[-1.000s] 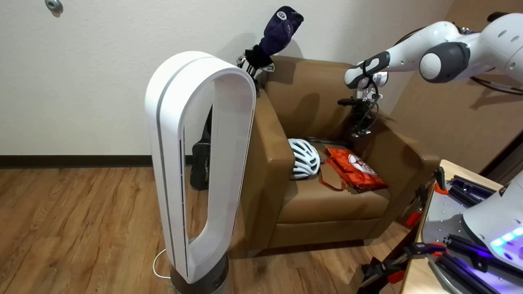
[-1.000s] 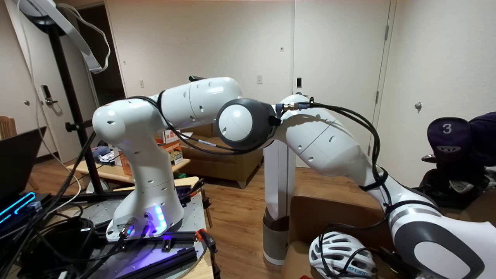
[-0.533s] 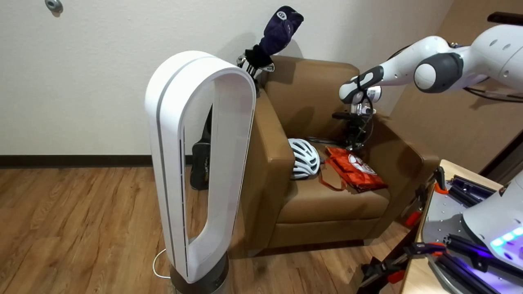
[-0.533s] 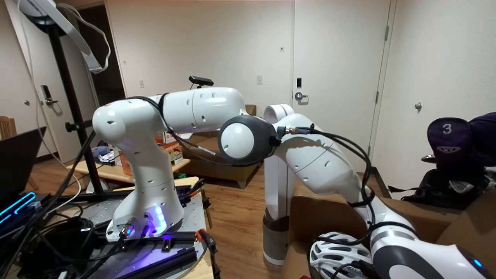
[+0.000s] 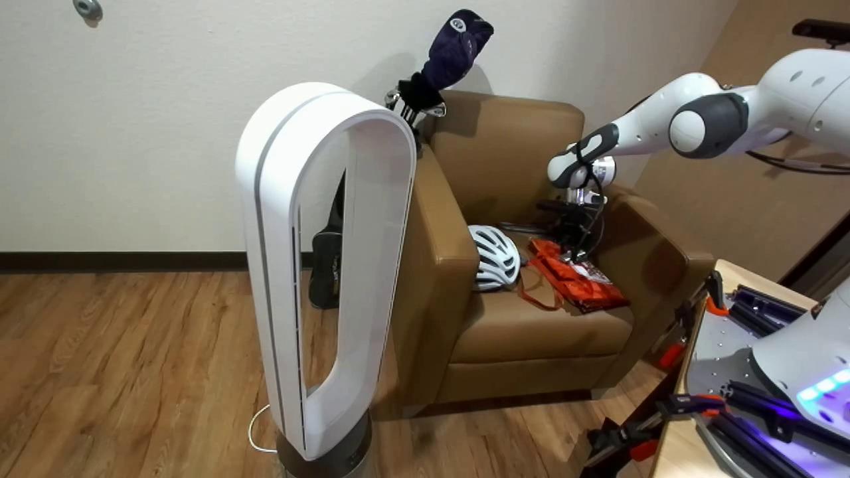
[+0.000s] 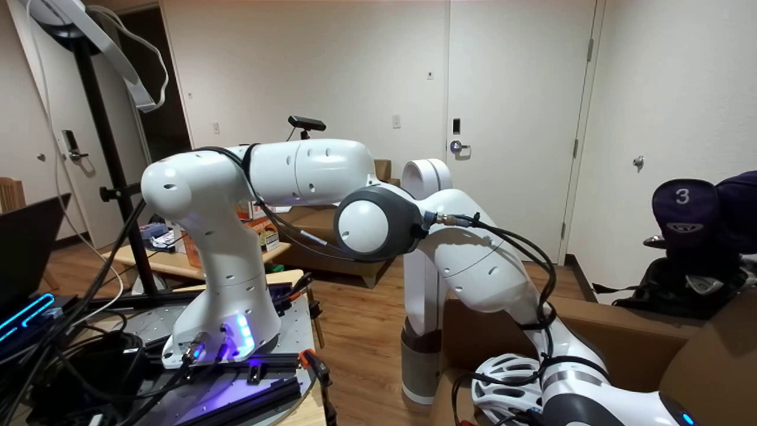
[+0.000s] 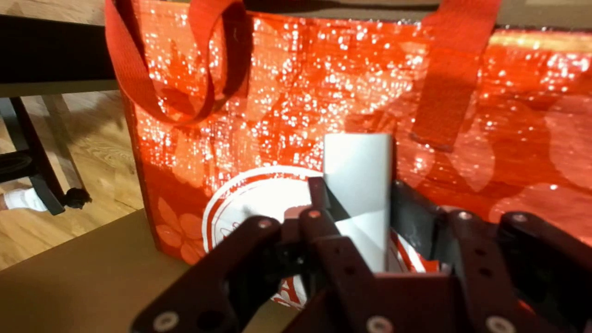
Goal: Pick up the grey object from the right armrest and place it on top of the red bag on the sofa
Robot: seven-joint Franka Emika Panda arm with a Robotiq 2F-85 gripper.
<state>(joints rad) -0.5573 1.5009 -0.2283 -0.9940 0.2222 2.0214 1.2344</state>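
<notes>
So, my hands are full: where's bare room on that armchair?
The front strip of the seat, ahead of the helmet and red bag, and the top of the armrest beside the helmet are bare. It's crowded farther back: the gripper holds the grey object over the bag, contact unclear.

In the wrist view, the red bag (image 7: 319,101) bears a paler blossom (image 7: 180,231) at eight o'clock and a white, red-ringed emblem (image 7: 259,196) toward seven; the object (image 7: 356,162) is pale grey. The sofa (image 5: 544,332) is tan-brown.
</notes>
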